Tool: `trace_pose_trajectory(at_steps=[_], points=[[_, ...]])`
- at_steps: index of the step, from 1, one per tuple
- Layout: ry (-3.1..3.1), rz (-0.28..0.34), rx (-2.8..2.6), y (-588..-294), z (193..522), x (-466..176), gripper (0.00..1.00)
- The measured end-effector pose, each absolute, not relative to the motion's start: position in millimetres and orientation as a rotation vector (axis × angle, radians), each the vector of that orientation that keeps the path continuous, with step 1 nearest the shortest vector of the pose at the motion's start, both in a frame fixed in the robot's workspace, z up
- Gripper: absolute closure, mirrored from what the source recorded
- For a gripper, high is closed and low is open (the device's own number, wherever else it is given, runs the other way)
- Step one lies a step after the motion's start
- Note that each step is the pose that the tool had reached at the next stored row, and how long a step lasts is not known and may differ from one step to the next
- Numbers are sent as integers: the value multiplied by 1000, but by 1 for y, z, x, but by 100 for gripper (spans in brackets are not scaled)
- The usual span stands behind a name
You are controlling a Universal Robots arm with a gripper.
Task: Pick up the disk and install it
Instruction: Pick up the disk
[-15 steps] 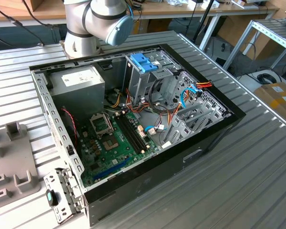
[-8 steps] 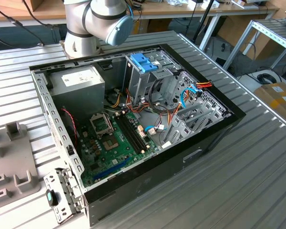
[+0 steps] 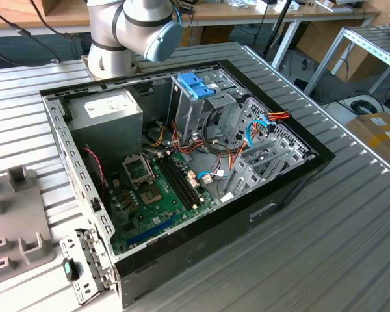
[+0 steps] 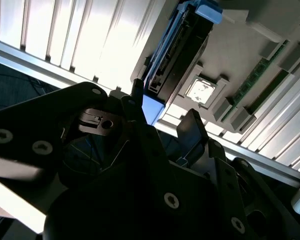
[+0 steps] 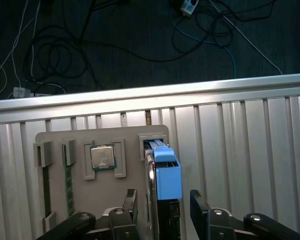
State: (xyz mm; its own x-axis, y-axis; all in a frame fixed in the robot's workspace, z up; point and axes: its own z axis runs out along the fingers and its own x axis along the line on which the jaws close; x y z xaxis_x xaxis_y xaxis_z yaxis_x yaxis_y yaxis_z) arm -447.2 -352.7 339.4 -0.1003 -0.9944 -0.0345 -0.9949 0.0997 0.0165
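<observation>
Nearest, in the first wrist view, the black metal gripper (image 5: 163, 197) has its two blocky fingers (image 5: 197, 206) spread, one on each side of the disk (image 5: 167, 172) with a gap on both sides. The disk is a flat rectangular silver-metal hard drive with a smooth blue plastic frame. It stands upright on edge in a slot of the matte grey moulded fixture plate (image 5: 55, 141).

Beside it on the same plate, a square silver processor chip (image 5: 103, 156) lies in a raised pocket, and two narrow green memory sticks (image 5: 68, 186) sit in long grooves. The plate rests on a ribbed aluminium table (image 5: 240, 150); beyond its edge, thin cables (image 5: 65, 55) trail over dark flooring.

The second wrist view shows the gripper (image 4: 165, 100) straddling the disk (image 4: 177, 50) edge-on.

In the exterior view, an open black desktop computer case (image 3: 266, 205) exposes a green motherboard (image 3: 157, 188) and a perforated metal drive cage (image 3: 211, 110).
</observation>
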Motion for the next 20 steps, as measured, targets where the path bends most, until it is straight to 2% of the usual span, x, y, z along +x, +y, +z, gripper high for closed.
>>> trace_pose_trajectory(at_steps=[20], points=[[2319,55,-2097,-353,335,-447,46]])
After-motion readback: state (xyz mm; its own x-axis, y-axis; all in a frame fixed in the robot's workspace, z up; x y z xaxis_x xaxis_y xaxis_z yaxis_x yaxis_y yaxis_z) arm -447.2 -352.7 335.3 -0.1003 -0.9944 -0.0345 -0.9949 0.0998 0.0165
